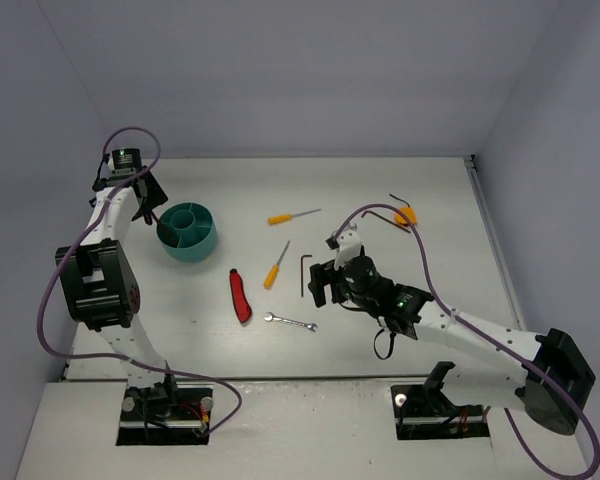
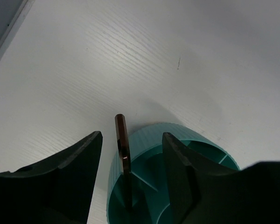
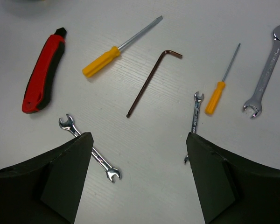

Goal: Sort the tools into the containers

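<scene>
Bright even light, soft shadows

A white table (image 1: 420, 180) with a matte, faintly ribbed surface is closed in by pale grey-lavender walls (image 1: 280, 70) along its far edge and both sides. A separate light panel (image 1: 310, 430) lies across the near edge. In the left wrist view, a short dark mark (image 2: 178, 63) sits on the tabletop, and a grey strip (image 2: 3, 28) borders the table in the upper left corner.
</scene>
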Controlling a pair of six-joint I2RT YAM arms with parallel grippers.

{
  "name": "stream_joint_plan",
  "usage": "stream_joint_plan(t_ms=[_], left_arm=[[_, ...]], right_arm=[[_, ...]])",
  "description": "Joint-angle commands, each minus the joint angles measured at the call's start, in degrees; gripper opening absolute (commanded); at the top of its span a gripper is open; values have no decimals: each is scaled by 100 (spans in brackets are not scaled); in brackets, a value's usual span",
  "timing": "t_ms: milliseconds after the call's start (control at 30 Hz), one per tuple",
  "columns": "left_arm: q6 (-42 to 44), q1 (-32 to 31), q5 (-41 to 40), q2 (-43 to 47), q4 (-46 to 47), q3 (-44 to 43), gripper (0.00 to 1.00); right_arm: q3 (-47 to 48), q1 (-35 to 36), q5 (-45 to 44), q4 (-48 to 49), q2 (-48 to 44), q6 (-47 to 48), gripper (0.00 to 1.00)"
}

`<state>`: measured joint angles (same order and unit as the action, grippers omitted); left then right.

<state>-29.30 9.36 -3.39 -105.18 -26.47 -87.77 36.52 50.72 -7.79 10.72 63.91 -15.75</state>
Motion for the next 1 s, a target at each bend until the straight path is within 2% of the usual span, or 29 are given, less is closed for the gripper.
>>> stream_joint_plan(t_ms=[0, 100, 167, 300, 433, 467, 633, 967], left_arm=[[-12, -4, -28, 673, -29, -415, 59], [33, -10, -144, 1131, -322, -508, 72], [67, -24, -228, 1517, -520, -533, 74], [203, -125, -139, 2202, -917, -446, 75], [405, -551, 169, 3193, -983, 214, 75], [416, -558, 172, 3206, -974, 225, 75], [444, -1368, 238, 4192, -974, 1151, 75], [214, -2055, 534, 4764, -968, 1865, 75]], right_arm=[[320, 35, -766, 119, 367, -417, 75], [616, 26, -1125, -64, 932, -771, 68], [882, 26, -1179, -148, 1308, -1045, 65], [1317, 34, -1294, -401, 2211, -1392, 63], [1836, 26, -1416, -603, 2889, -1587, 57], [1841, 26, -1452, -623, 3000, -1589, 56], [2193, 17, -1429, -648, 3492, -1693, 53], [2534, -25, -1352, -777, 4268, -1942, 44]])
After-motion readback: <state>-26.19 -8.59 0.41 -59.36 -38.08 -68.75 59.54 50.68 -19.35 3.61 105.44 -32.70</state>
